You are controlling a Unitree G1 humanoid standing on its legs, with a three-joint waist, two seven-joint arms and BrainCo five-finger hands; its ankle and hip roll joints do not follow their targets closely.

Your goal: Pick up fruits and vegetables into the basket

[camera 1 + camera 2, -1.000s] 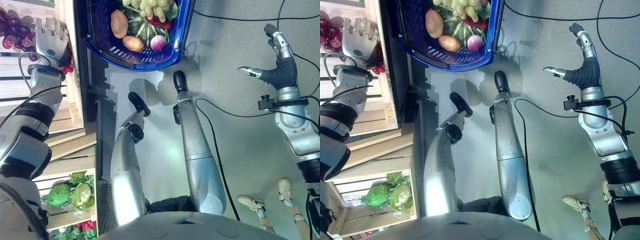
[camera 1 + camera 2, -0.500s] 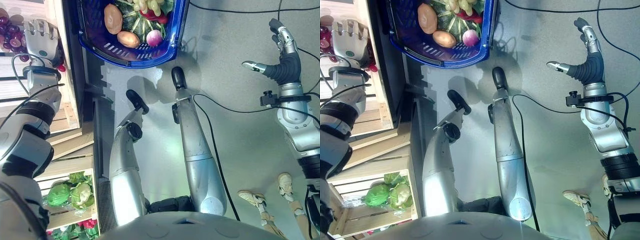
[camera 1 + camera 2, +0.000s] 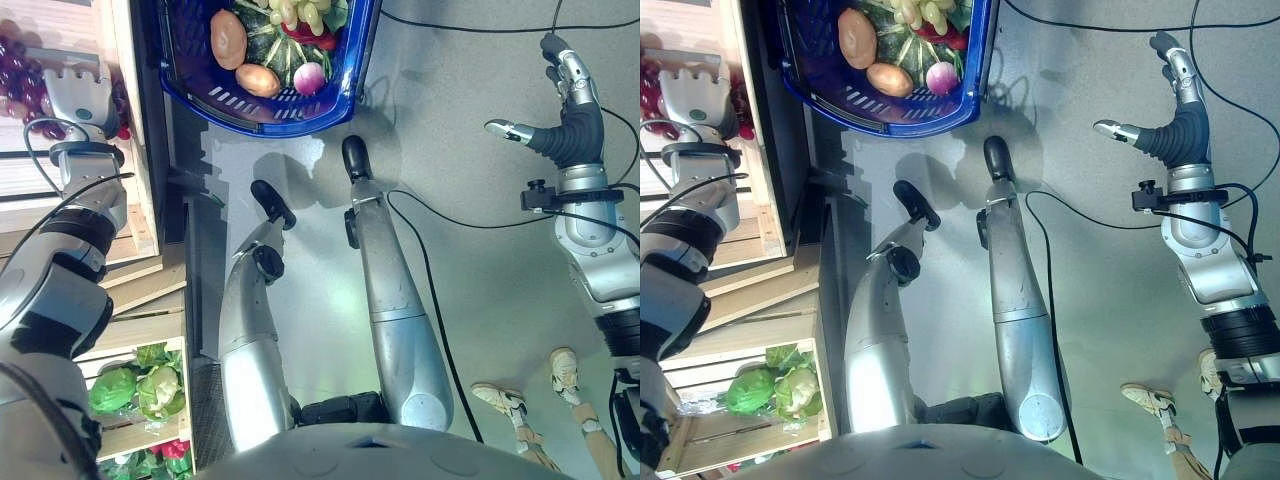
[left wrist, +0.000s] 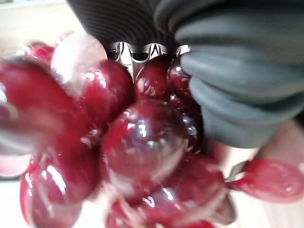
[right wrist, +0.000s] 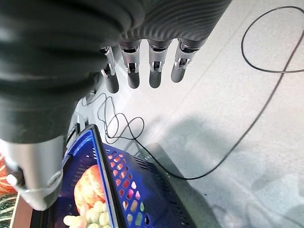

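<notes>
The left hand (image 3: 77, 100) is reaching into a pale wooden crate (image 3: 125, 120) at the robot's left, its palm lying over a bunch of red grapes (image 3: 18, 70). In the left wrist view the grapes (image 4: 137, 142) are pressing right up against the hand, and the fingers are closing on the bunch. The grapes are sitting inside the crate, close to its right wall, and the forearm is crossing over the crate's near edge.

The blue basket (image 3: 350, 90) is standing on the grey floor (image 3: 470, 300) just beside the crate, with a dark gap between the two. It is already holding a potato (image 3: 227, 38), an onion (image 3: 258, 80), a small radish (image 3: 310, 77), a dark green squash (image 3: 275, 45) and pale green grapes (image 3: 300, 12). Its near rim is curving toward the robot.

The right hand (image 3: 560, 105) is hanging well off to the right over bare floor, fingers straight and spread, thumb sticking out, holding nothing. In its own wrist view the fingers (image 5: 154, 66) are hanging relaxed above the floor, with the basket's rim (image 5: 107, 175) below them.

A lower crate (image 3: 150, 340) at the near left is holding green cabbages (image 3: 140, 385). A person's shoes (image 3: 505, 400) are showing at the lower right.
</notes>
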